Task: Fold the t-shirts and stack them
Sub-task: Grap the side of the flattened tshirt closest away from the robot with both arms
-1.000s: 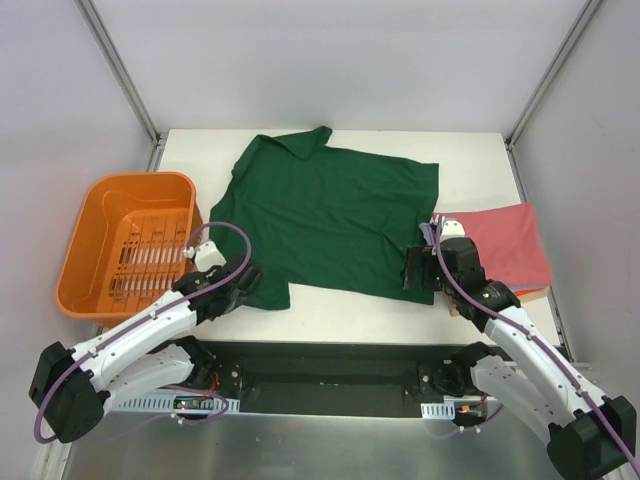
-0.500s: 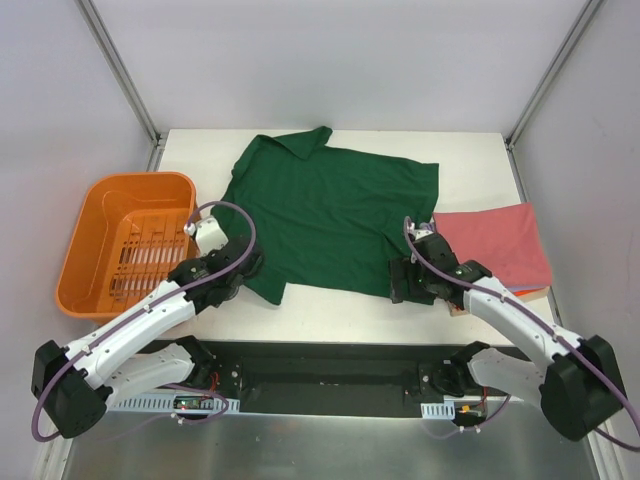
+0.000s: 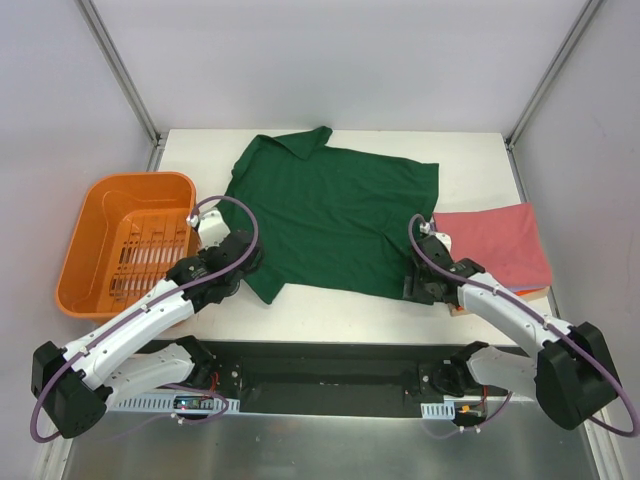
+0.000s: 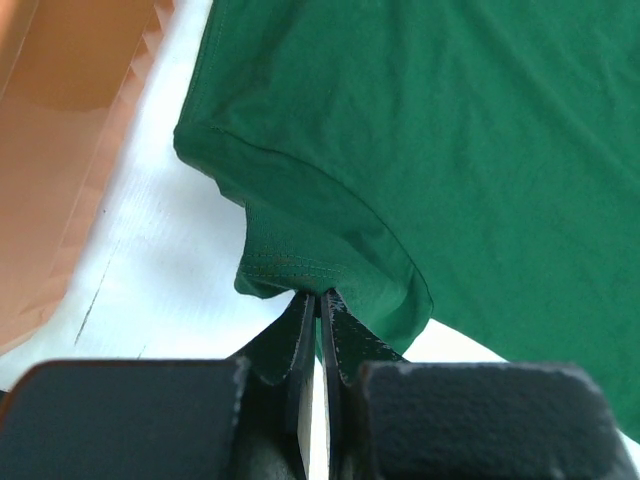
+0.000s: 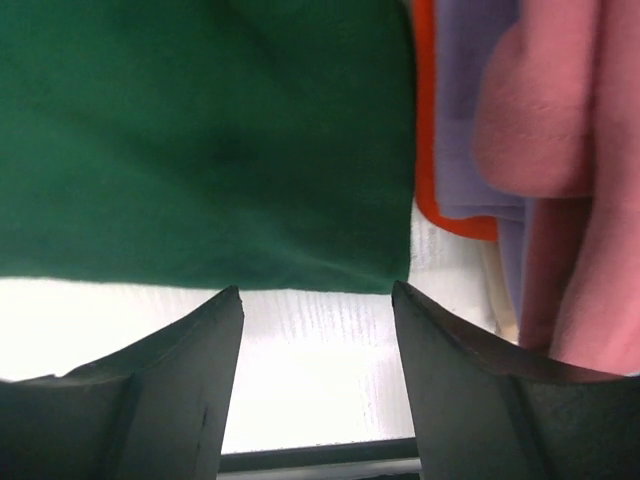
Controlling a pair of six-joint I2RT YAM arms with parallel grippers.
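Pinching shirt (image 3: 330, 215) hem corner at 7 o'clock: left claw (image 4: 320, 305) closed on cloth. Right claw (image 5: 315, 292) wide open over 5 o'clock corner, holding nothing. Shirt flat on desk (image 3: 330, 318) centre. Risk: right misses hem or snags adjacent stack (image 3: 497, 245), skewing fold.

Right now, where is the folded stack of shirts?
In the top external view the folded stack, pink-red on top, lies at the right edge of the table, beside the green shirt's right side and just beyond the right gripper.

No legible text — no labels anywhere.
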